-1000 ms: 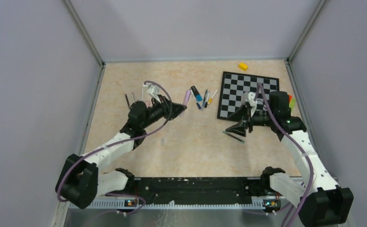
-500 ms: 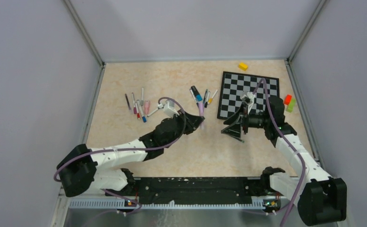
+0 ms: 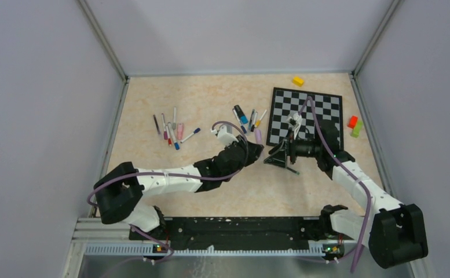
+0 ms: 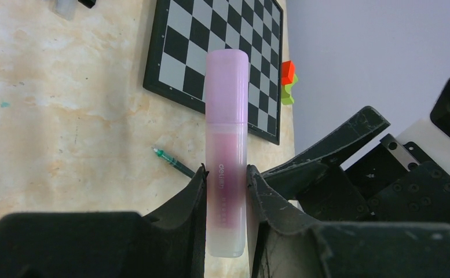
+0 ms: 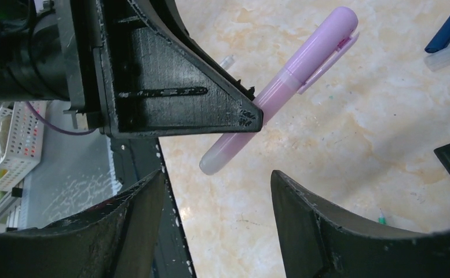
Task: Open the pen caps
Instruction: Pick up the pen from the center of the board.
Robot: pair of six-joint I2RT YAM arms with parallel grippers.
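Observation:
My left gripper [image 3: 255, 149] [image 4: 226, 174] is shut on the translucent body of a lilac highlighter pen [image 4: 226, 191]. It holds the pen above the table, lilac cap [image 4: 227, 87] still on and pointing away. The pen also shows in the top view [image 3: 258, 136] and in the right wrist view [image 5: 269, 95], where its cap [image 5: 324, 43] points up and right. My right gripper [image 3: 273, 157] [image 5: 218, 174] is open and empty. It faces the left gripper, with its jaws apart just short of the pen's bare end.
A green pen [image 3: 292, 169] [image 4: 173, 162] lies on the table under the right gripper. Pen clusters lie at the left [image 3: 170, 128] and centre back [image 3: 247, 119]. A chessboard [image 3: 321, 110], a yellow block [image 3: 297, 81] and red and green blocks [image 3: 354, 125] are to the right.
My left arm has carried the lilac pen a little to the right, near the table's middle. My right gripper has moved left and now faces it.

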